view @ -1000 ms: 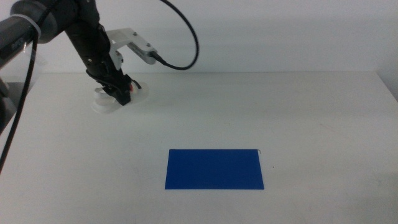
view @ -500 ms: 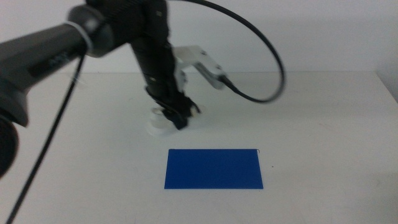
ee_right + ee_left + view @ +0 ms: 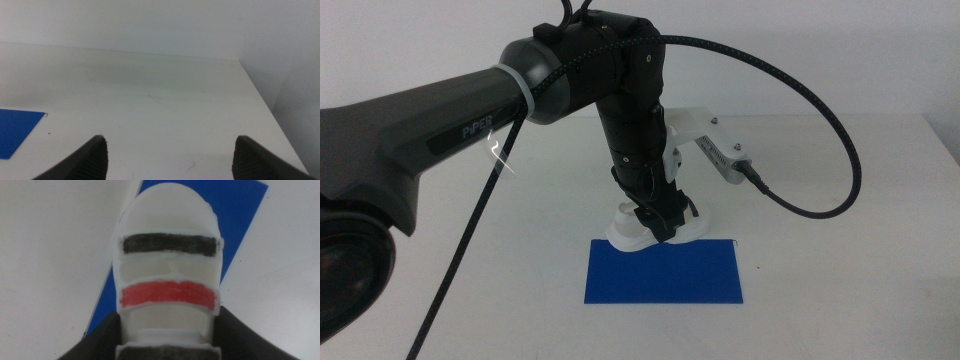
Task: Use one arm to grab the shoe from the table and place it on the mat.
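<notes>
The shoe (image 3: 654, 228) is in my left gripper (image 3: 664, 224), clenched between my two jaws at its sides, and I hold it at the far edge of the mat (image 3: 665, 272), toward that edge's left half. In my left wrist view the white sole (image 3: 167, 210) covers part of the blue sheet (image 3: 240, 225), and the dark strap (image 3: 169, 244) and the red strap (image 3: 168, 294) run across the top of the shoe. I cannot tell if the sole already touches the mat or is just above it.

The mat lies flat, nearer the front edge of the table (image 3: 840, 200) than the back edge, about in the middle between the left and right edges. Its four edges are all visible and its near half is uncovered. Bare white table surrounds it on every side, with wide open room toward the right edge and the far right corner.

My arm (image 3: 570, 75) comes from the left side, and its black cable (image 3: 820, 110) loops over the right half of the table.

My right gripper (image 3: 167, 152) waits with jaws released and wide apart, holding nothing, over the right part of the table, well apart from the shoe.
</notes>
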{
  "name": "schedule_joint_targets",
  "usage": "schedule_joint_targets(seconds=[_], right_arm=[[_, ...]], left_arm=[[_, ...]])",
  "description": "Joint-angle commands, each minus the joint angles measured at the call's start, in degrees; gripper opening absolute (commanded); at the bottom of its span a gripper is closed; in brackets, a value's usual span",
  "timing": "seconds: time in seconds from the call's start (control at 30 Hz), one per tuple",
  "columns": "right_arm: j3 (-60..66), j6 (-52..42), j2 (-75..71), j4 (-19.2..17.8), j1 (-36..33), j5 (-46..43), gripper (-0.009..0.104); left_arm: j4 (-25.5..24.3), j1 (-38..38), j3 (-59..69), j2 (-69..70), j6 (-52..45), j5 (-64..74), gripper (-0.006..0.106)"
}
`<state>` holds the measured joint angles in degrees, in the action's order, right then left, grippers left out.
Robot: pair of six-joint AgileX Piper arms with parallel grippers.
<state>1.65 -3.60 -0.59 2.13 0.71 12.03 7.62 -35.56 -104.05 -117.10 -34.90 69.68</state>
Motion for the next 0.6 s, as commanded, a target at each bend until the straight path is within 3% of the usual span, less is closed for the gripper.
schedule_joint_targets(seconds=[0.0, 0.23, 0.57], right_arm=[[0.3, -0.4, -1.5, -0.5, 0.0, -4.4, 0.064], [0.3, -0.4, -1.5, -0.5, 0.0, -4.4, 0.064], [0.3, -0.4, -1.5, -0.5, 0.0, -4.4, 0.064]], left_arm=[[1.7, -0.2, -1.4, 3.4, 0.6, -0.8, -0.001], [1.8, -0.2, -1.4, 3.4, 5.5, 1.9, -0.001], [1.2, -0.2, -1.4, 3.4, 42.6, 1.9, -0.001]])
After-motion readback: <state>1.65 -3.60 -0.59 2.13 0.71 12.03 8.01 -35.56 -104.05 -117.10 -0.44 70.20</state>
